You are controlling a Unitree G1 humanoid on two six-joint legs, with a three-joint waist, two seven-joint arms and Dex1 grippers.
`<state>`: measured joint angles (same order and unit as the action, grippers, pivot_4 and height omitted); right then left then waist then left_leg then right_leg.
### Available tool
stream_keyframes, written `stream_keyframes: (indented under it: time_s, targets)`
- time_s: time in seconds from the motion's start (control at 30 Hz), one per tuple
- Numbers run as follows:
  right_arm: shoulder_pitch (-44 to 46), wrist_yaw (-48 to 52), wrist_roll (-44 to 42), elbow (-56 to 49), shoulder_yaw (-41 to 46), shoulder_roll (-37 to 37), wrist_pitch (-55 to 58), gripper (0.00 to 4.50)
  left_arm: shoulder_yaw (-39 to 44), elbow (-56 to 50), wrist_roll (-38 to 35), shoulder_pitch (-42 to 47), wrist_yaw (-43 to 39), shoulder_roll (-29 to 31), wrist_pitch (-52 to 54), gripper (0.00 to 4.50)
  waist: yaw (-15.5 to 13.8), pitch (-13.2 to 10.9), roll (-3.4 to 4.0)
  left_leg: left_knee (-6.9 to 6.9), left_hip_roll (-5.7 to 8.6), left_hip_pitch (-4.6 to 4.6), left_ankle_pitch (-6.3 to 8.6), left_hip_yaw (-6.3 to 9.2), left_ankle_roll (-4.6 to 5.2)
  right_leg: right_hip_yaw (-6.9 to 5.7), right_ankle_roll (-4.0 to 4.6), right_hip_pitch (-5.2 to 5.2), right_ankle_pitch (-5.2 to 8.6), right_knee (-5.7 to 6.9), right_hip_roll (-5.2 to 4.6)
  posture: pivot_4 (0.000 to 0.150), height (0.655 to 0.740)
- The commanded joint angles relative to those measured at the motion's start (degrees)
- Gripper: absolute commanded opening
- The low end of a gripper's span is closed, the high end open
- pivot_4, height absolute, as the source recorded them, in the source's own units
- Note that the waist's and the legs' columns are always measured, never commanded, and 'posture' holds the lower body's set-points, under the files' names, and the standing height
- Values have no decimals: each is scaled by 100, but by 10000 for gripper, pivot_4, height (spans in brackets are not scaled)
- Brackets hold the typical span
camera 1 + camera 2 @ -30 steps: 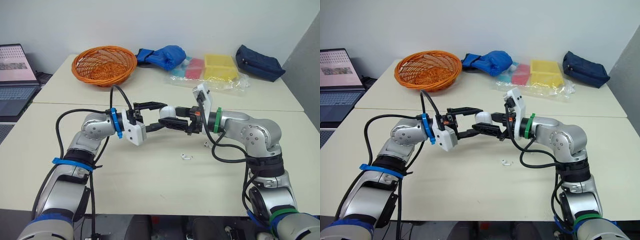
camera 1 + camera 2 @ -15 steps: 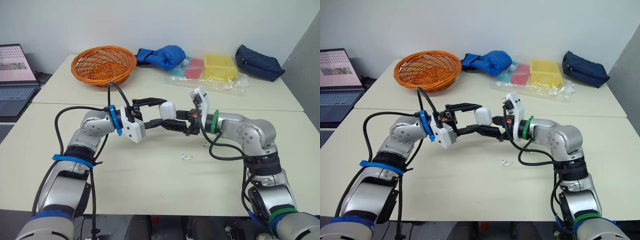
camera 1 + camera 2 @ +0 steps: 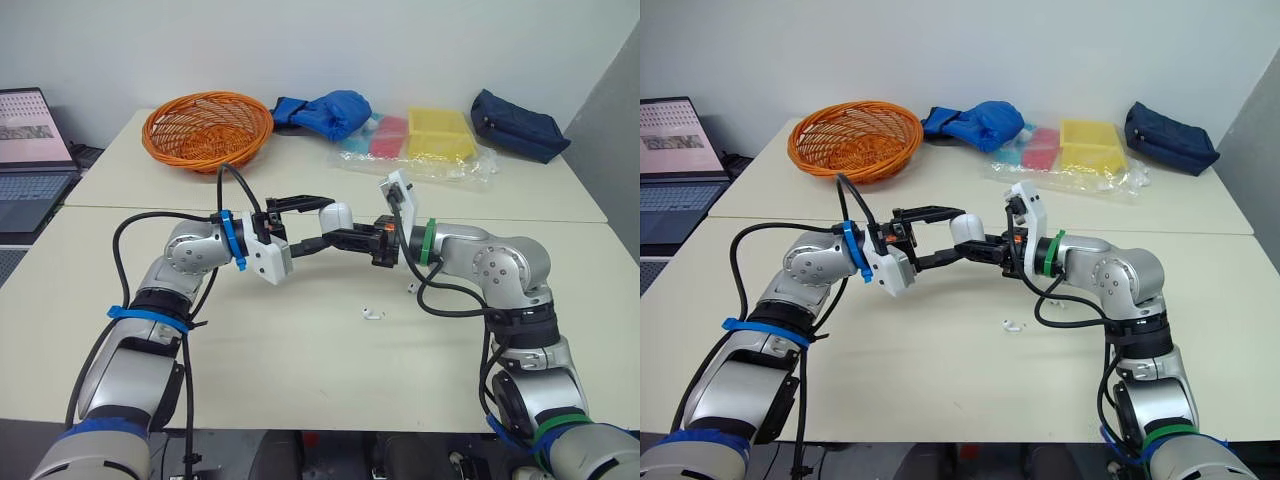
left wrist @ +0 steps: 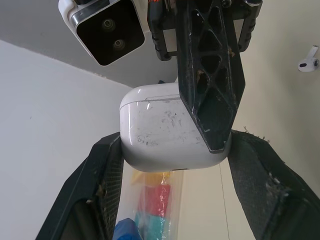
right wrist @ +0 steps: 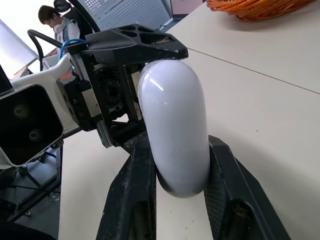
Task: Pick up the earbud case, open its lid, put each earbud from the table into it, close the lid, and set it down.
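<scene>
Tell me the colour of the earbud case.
White, plain and glossy. The case shows best in the right wrist view.

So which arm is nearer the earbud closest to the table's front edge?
Right. The right gripper and left gripper both hold the earbud case, raised behind the earbud; the right arm comes in close on its right, the left arm from farther left.

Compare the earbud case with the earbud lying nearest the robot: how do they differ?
The earbud case is held above the table by the left gripper and right gripper; the earbud lies loose on it. The case is much bulkier than the earbud. Both are white.
</scene>
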<state>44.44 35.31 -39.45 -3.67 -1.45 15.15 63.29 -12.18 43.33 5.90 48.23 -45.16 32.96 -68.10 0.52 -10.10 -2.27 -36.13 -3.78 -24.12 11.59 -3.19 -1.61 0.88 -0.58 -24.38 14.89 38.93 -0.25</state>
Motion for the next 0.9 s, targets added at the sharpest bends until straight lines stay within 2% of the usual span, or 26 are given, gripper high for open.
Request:
stream_keyframes:
  time_s: [0.03, 0.17, 0.33, 0.37, 0.47, 0.57, 0.7, 0.9]
  targets:
    - [155, -58, -17, -110, 167, 64, -98, 8265, -24, -95, -36, 182, 114, 6, -147, 27353, 0, 0, 0, 0, 0, 0, 0, 0, 0, -1, 0, 0, 0, 0, 0, 1500, 7400]
    - [166, -95, -38, -97, 222, 48, -110, 8265, -31, -124, -117, 198, 75, 11, -79, 27353, 0, 0, 0, 0, -1, 0, 0, 1, 0, -1, 1, 0, 0, 0, 1, 1500, 7400]
    - [101, -186, -95, -150, 318, 35, -104, 8263, -203, -305, -783, 153, -539, 178, 236, 43764, 1, 0, 0, 0, 0, 0, 0, 0, 0, 0, 1, 0, 0, 0, 0, 1500, 7400]
    - [99, -192, -66, -146, 309, 46, -143, 8263, -232, -401, -1006, 113, -751, 208, 439, 45000, 3, 0, 0, 0, 0, 0, 0, 0, 0, 0, 1, 0, 0, 0, 0, 1500, 7400]
    - [75, -133, 106, -148, 181, 131, -337, 8263, -252, -714, -1577, 2, -1271, 250, 946, 45000, 17, 0, 0, 0, -2, 0, 0, 2, 0, -1, 1, 0, 0, 1, 2, 1500, 7400]
    - [-87, 97, 823, -177, -459, 485, -1105, 8263, -226, -1278, -1998, -59, -1878, 436, 2031, 45000, 50, 0, 0, 0, -1, 0, 0, 1, 0, 0, 0, 0, 0, 1, 2, 1500, 7400]
    - [-254, 443, 2022, -264, -1524, 1041, -2382, 8262, -285, -2012, -2360, 185, -2715, 778, 4576, 45000, 91, 0, 0, -1, 1, 0, 0, 5, 0, -1, -17, 0, 11, 0, 3, 1500, 7400]
    - [-284, 682, 2670, -328, -2007, 1113, -3022, 8262, -527, -2838, -2241, 681, -3487, 1137, 7470, 45000, 130, -1, 0, -3, -1, 0, 0, 13, 0, -2, -19, -1, 12, 2, 12, 1500, 7400]
